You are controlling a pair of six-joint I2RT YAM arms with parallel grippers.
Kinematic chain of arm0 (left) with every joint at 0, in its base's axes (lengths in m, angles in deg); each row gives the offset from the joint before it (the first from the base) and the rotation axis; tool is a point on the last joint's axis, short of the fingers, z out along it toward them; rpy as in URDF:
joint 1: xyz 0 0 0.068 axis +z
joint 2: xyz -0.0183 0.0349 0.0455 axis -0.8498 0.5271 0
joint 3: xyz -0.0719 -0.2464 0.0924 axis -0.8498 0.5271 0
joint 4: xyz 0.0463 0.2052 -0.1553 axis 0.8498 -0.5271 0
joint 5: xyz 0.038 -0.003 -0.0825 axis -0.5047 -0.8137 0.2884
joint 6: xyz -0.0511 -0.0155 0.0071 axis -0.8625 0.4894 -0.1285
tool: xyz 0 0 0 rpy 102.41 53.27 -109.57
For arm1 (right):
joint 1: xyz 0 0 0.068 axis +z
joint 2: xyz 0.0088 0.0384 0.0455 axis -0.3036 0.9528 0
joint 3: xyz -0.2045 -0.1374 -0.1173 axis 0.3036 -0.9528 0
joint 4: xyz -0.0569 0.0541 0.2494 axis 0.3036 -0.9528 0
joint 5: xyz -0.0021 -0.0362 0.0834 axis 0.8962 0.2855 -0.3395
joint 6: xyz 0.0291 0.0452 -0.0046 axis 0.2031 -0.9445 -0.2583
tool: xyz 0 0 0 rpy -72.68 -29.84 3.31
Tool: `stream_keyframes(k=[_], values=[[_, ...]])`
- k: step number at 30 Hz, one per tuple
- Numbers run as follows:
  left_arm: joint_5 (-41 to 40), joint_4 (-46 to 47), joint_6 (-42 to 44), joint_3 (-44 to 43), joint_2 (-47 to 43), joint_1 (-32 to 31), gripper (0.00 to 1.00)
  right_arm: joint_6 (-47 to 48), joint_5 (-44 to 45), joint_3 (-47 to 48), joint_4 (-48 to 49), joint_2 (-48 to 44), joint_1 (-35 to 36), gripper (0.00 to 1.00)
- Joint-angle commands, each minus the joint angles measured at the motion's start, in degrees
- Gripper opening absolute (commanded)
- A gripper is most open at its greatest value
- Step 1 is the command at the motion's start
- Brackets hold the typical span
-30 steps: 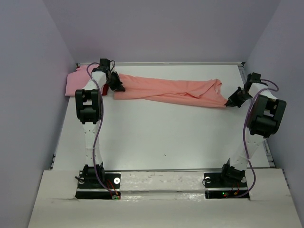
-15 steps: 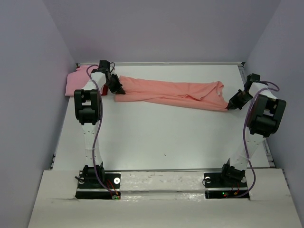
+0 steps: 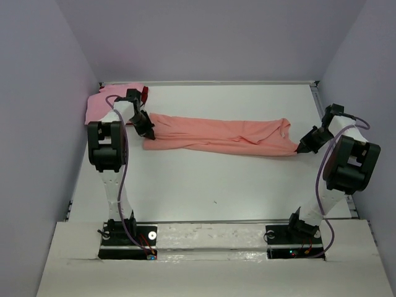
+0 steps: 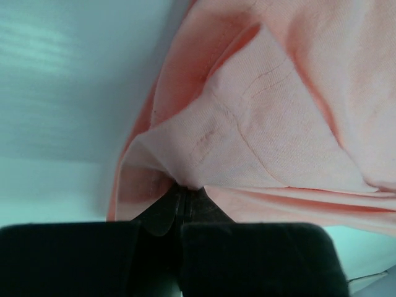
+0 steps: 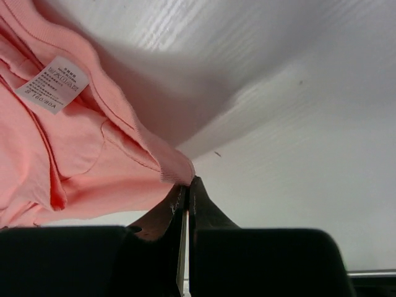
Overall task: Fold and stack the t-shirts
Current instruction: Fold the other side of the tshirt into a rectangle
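The soft salmon-orange cotton t-shirt (image 3: 216,131) stretches from nine to three o'clock, with the left gripper (image 3: 148,132) and right gripper (image 3: 301,149) each pinched tight on its own end.

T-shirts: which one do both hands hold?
The salmon-orange t-shirt, stretched between left hand and right hand; pink t-shirt and dark red t-shirt lie in the corner.

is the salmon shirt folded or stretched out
Stretched out, not folded: the salmon shirt runs as a bunched band between the left gripper and right gripper, each shut on one end.
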Motion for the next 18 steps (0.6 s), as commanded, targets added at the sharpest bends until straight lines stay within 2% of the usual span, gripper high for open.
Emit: stream_keyframes(k=[1,4,10,11,13,15,16,17,18], values=[[-6.50,-2.77,0.46,4.42,-8.56,1.41,0.04,1.72,4.32,-1.94,-4.06,-4.92,-0.72,0.00],[-7.55,-2.77,-0.50,9.87,-13.04,1.41,0.04,2.43,7.92,-4.31,-6.69,-6.95,-0.72,0.00],[-5.36,-0.31,-2.44,21.02,-20.94,1.41,0.05,3.22,8.11,-10.37,-6.17,-10.82,-0.72,0.00],[-4.92,-0.05,-2.53,22.00,-21.48,1.33,0.05,3.83,7.93,-11.42,-5.91,-10.91,-0.72,0.07],[-4.31,0.92,-2.44,23.49,-22.27,1.32,0.05,4.54,7.14,-12.04,-5.73,-10.82,-0.72,0.11],[-3.69,1.53,-2.09,23.42,-22.45,1.32,0.05,4.37,6.88,-12.66,-5.38,-11.26,-0.72,0.35],[-3.25,1.71,-2.00,23.15,-22.36,1.32,0.05,4.10,6.88,-12.84,-5.21,-12.22,-0.72,0.55],[-3.07,1.80,-1.83,22.72,-22.36,1.41,0.05,4.10,6.88,-12.84,-5.29,-12.49,-0.72,0.59],[-3.07,1.71,-1.65,21.58,-22.36,1.33,0.06,4.19,6.88,-12.84,-5.47,-12.75,-0.72,0.69]])
